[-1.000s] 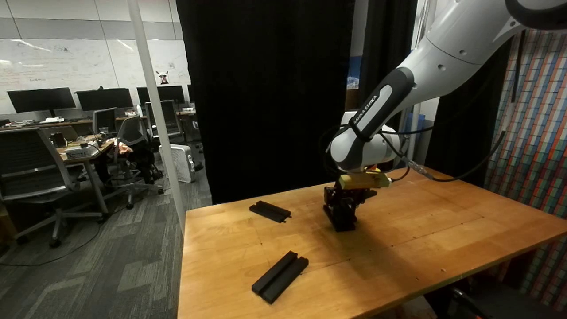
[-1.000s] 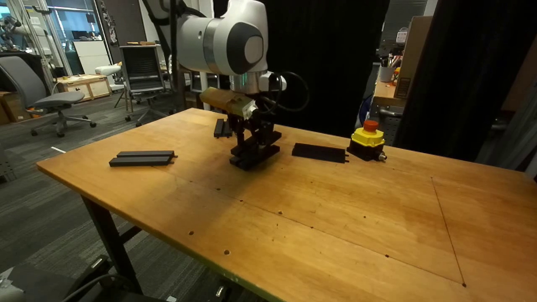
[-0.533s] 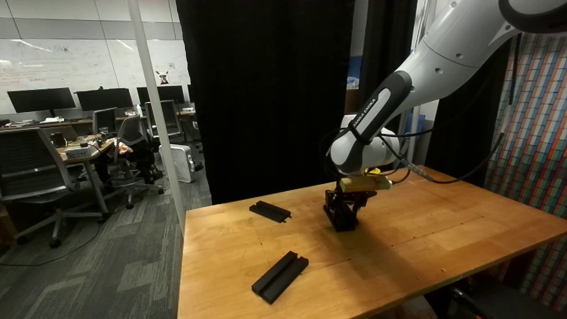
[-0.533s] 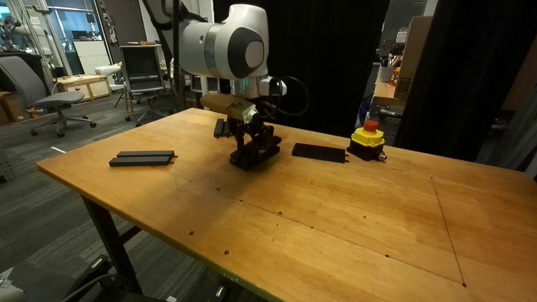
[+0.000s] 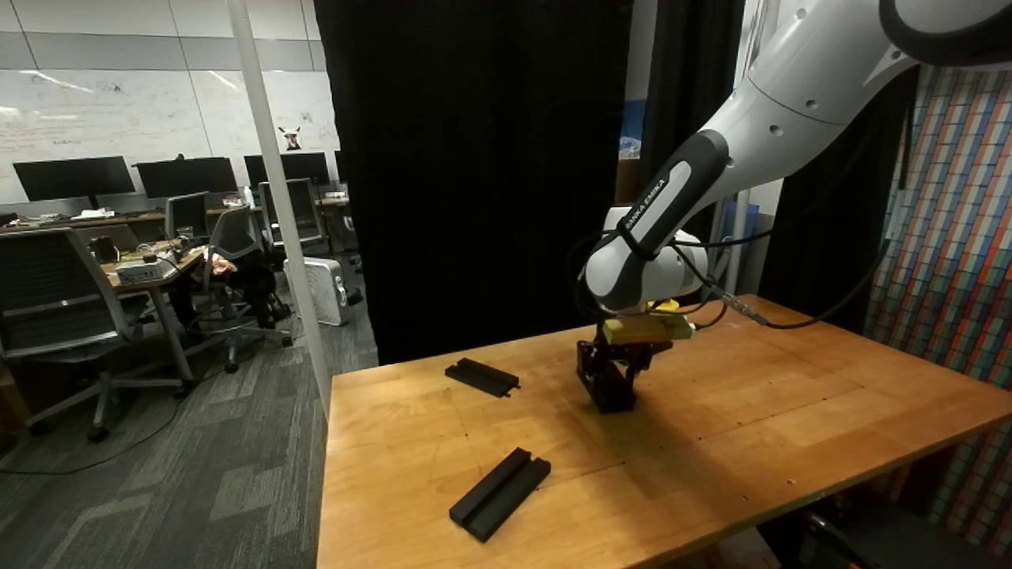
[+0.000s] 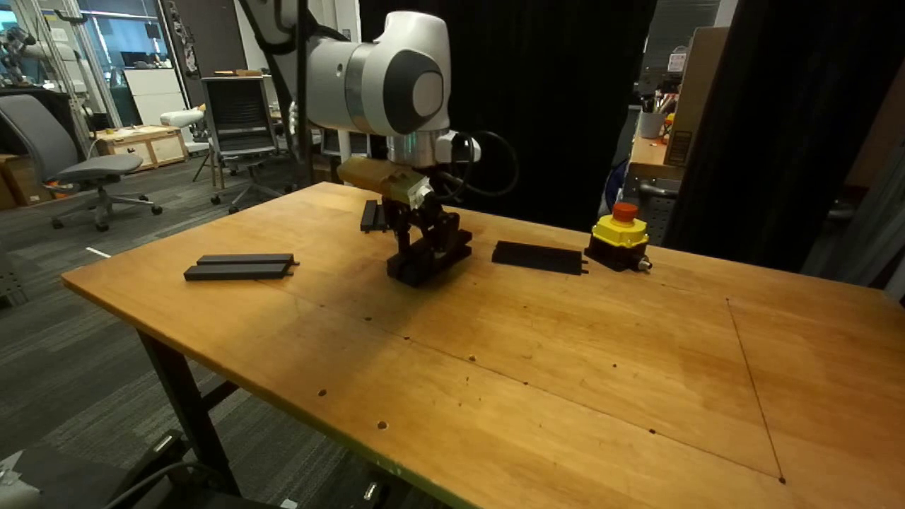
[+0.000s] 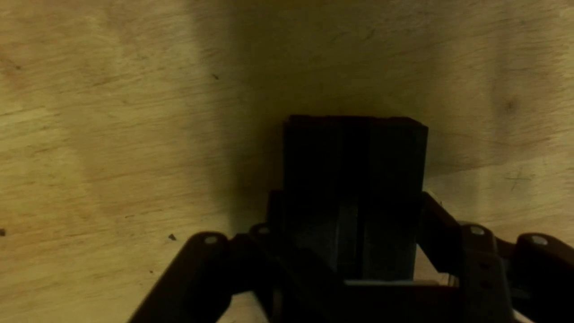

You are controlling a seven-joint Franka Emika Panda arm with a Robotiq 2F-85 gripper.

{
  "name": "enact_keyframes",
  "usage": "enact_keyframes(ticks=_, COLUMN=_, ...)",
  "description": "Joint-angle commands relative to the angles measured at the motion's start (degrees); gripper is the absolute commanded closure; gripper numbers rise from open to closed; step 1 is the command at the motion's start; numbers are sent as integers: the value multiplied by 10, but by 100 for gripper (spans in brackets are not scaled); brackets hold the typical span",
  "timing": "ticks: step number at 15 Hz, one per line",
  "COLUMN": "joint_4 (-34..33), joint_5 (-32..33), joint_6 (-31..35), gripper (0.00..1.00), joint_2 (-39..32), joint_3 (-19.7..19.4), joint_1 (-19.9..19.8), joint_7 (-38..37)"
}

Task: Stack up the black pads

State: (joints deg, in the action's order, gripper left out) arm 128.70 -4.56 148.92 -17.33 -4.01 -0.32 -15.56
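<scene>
My gripper (image 6: 424,246) points down over the middle of the table. In the wrist view its fingers (image 7: 352,213) press the two long sides of a black pad (image 7: 354,166). That held pad (image 6: 442,256) lies on top of another black pad (image 6: 409,277), roughly lined up; the seam between them is too dark to make out. The pair shows below the gripper in an exterior view (image 5: 613,399). One black pad (image 6: 239,267) lies apart near the table edge, also seen here (image 5: 500,495). Another (image 6: 372,216) lies farther back (image 5: 482,377). One more (image 6: 539,257) lies beside the yellow button box.
The yellow box with a red button (image 6: 619,237) stands on the wooden table (image 6: 565,424), close to the pad beside it. A black curtain (image 5: 482,174) hangs behind the table. The arm's cable (image 5: 822,322) loops beside the arm.
The gripper and arm have moved down a little. The held pad, seen above the lower pad with a gap a second ago, now rests on it. The other pads have not moved.
</scene>
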Motion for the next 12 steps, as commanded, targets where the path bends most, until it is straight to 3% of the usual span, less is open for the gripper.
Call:
enact_keyframes(ticks=1, joint_4=-22, joint_5=4, joint_6=-12, gripper=55, joint_2=-7, joint_3=-2, joint_1=6, joint_7=-11)
enact_keyframes(ticks=12, joint_4=-33, joint_5=8, joint_6=-39, gripper=55, joint_2=-13, joint_3=-6, joint_1=8, joint_7=-21)
